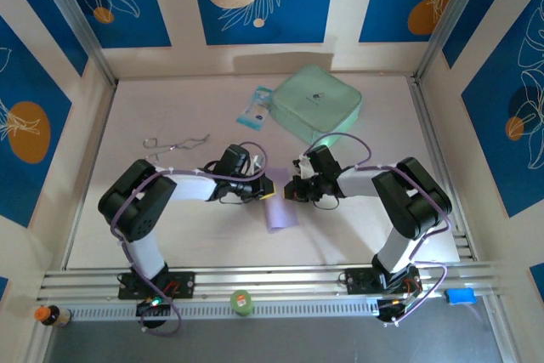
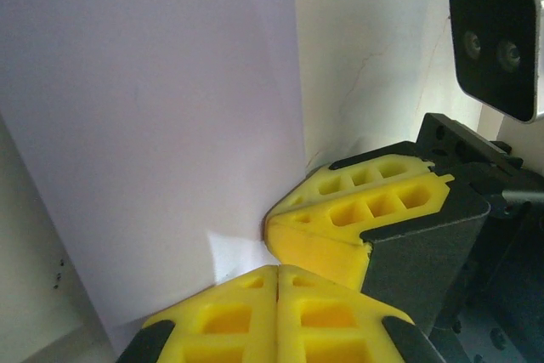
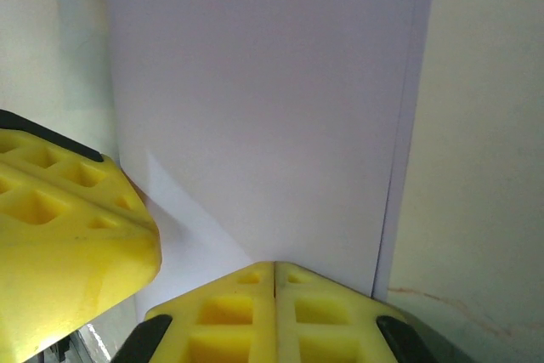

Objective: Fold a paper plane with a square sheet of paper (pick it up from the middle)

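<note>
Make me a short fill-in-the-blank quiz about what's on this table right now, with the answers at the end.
The paper pinched by the left gripper and the right gripper is ___ in colour. In the top view, the mint-green case lies to the ___ of the blue-white packet. The bent wire lies nearer the ___ arm. Missing words: lavender; right; left.

The square sheet of paper (image 3: 255, 99) looks smooth, matt.
</note>
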